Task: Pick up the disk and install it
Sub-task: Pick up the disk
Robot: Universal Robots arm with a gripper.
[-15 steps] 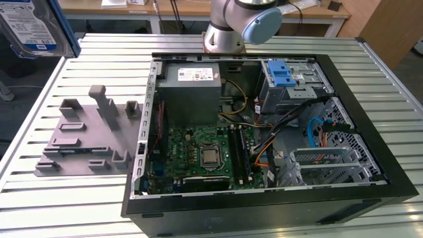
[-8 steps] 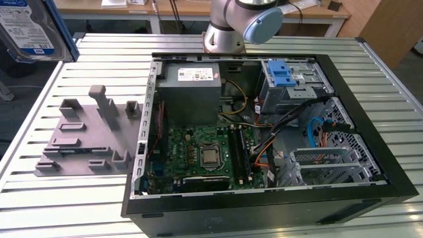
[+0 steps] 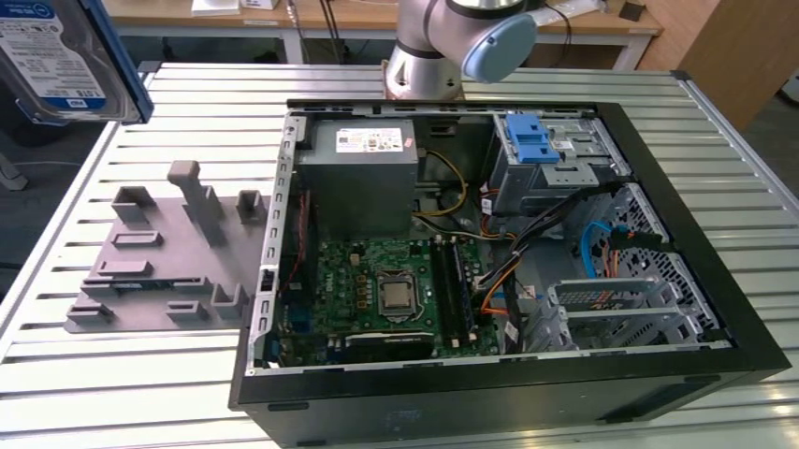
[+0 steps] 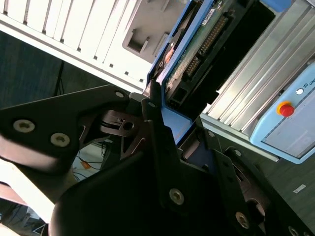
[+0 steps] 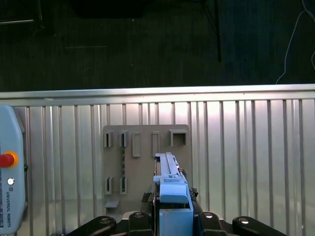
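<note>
Two jaws: of the gripper [image 5: 173,216], clamped on the disk [image 5: 166,167], one against each broad face.
Disk: held edge-on, clear of the table [image 5: 246,147], above the grey fixture [image 5: 142,182] near a table edge.
Handling: judged stiff, fairly heavy, shock-sensitive; best taken by its faces, connectors left untouched.
Case [image 3: 500,398]: laid open, mid-table.

High exterior view overlooks table [image 3: 125,374]; close wrist views share disk [image 5: 170,169].

Bright, even light; glare on the slatted table [image 5: 236,113].
</note>
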